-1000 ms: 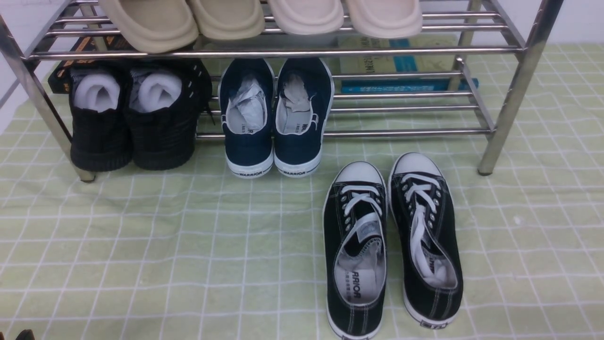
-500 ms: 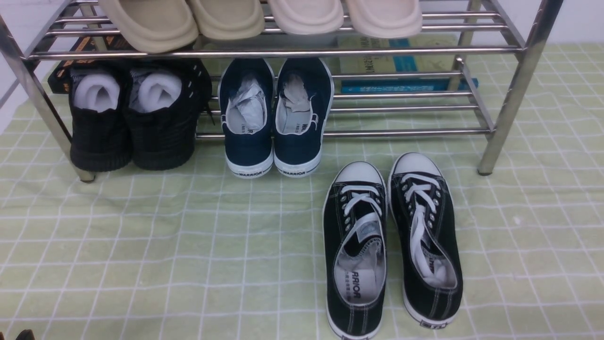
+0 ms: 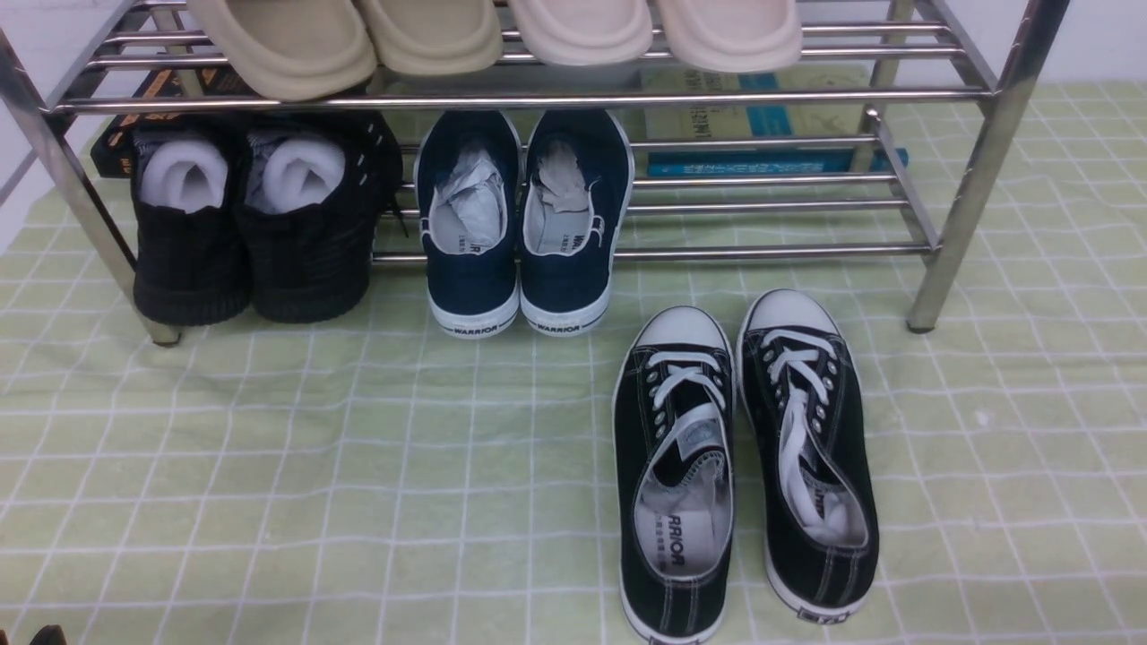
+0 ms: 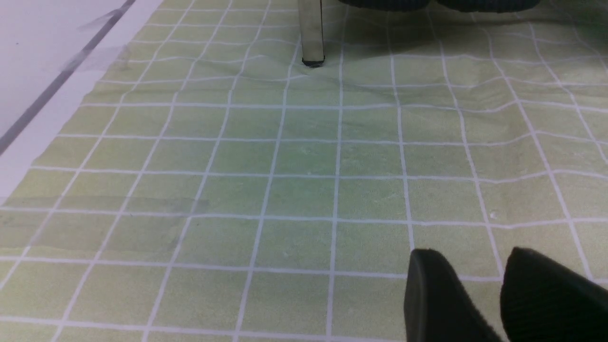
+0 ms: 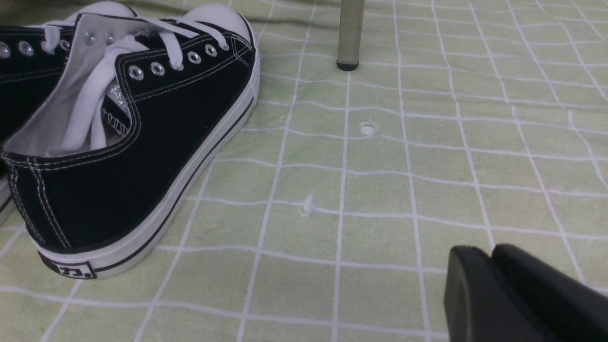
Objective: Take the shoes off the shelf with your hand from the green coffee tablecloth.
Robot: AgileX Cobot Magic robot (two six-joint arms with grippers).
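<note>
Shows a pair of black canvas sneakers (image 3: 632, 466) lying side by side on the green tablecloth (image 3: 466, 502), in front of the chrome shoe rack (image 3: 963, 197). Points both white toe caps (image 3: 789, 311) toward the rack, close together at the toes and spread wider at the heels. Shows white laces (image 3: 802, 363) crossed over the fronts and WARRIOR printed on one insole (image 3: 676, 542).

Bears on the lower tier, at left, black knit shoes (image 3: 309, 260), then navy slip-ons (image 3: 470, 282) just beside, heels facing out and marked WARRIOR. Carries on the upper tier two beige slippers (image 3: 291, 76) and two pale pink slippers (image 3: 730, 54). Reveals behind the lower bars a dark box or book (image 3: 112, 157) at left and a yellow-green book (image 3: 708, 121) with a blue book (image 3: 780, 161) at right.

Spreads the left hand (image 4: 470, 261) slightly, fingertips apart above the cloth. Presses the right hand (image 5: 491, 251) together, fingertips meeting over bare cloth, well apart from the sneakers.
</note>
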